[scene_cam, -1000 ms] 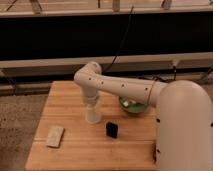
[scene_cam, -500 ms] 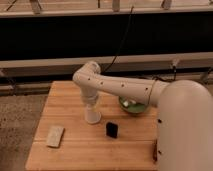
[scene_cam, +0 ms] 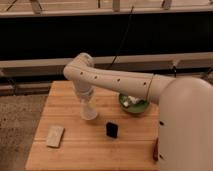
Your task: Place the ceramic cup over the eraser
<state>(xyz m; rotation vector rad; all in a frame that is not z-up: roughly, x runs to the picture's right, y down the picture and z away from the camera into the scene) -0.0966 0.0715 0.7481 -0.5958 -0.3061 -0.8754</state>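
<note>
Ceramic cup [scene_cam: 89, 112] on the bench [scene_cam: 75, 145] looks rigid, light, slick, chippable; end effector [scene_cam: 87, 101] clamps its upper end, a sound hold; eraser [scene_cam: 112, 130] nearby.

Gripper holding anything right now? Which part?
The gripper looks shut on the ceramic cup, gripping its upper end from above.

The gripper [scene_cam: 87, 101] grips the ceramic cup [scene_cam: 89, 113] on the table [scene_cam: 90, 150] near the eraser [scene_cam: 112, 130].
</note>
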